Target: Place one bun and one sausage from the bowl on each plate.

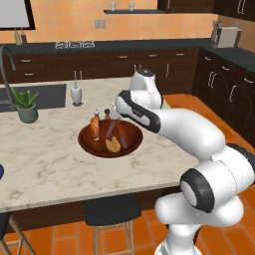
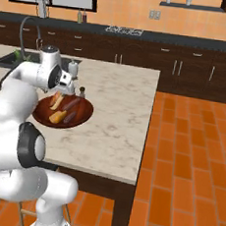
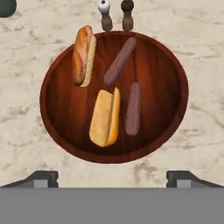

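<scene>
Hand view: open hand (image 3: 112, 177) above glossy round wooden bowl (image 3: 170, 74) holding two crusty buns (image 3: 105, 117), two smooth sausages (image 3: 132, 108).

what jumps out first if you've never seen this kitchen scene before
A big reddish-brown wooden bowl sits on the marble island counter, holding two buns and two sausages. The white robot arm curls over it, its open fingers held above the bowl. Two small shakers stand just beyond the rim.

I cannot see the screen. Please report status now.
Jaws open, empty, above the bowl. Both buns, both sausages inside. Shakers beside rim.
</scene>
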{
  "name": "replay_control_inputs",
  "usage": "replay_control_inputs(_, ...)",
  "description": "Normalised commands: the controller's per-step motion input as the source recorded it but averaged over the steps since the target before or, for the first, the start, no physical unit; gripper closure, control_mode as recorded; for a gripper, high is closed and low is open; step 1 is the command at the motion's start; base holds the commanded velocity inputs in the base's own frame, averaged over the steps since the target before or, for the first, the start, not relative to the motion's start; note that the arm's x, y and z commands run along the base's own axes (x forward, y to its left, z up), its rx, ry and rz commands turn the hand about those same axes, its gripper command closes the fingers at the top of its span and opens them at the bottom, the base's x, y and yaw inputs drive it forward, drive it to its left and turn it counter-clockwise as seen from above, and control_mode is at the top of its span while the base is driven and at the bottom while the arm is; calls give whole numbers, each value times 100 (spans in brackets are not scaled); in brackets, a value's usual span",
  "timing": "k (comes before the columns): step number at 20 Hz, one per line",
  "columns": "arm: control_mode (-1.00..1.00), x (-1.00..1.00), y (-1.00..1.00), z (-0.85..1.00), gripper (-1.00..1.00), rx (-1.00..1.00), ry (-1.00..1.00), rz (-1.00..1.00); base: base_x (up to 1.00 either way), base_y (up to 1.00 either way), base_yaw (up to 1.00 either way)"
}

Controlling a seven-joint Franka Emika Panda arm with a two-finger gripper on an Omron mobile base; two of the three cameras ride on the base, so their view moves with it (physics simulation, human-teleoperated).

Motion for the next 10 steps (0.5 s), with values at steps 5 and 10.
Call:
replay_control_inputs(5,-100,42,38,-76,-100,8,9,20,0,0,0)
replay_control_inputs(10,-100,7,0,-45,-100,-9,42,-9,0,0,0)
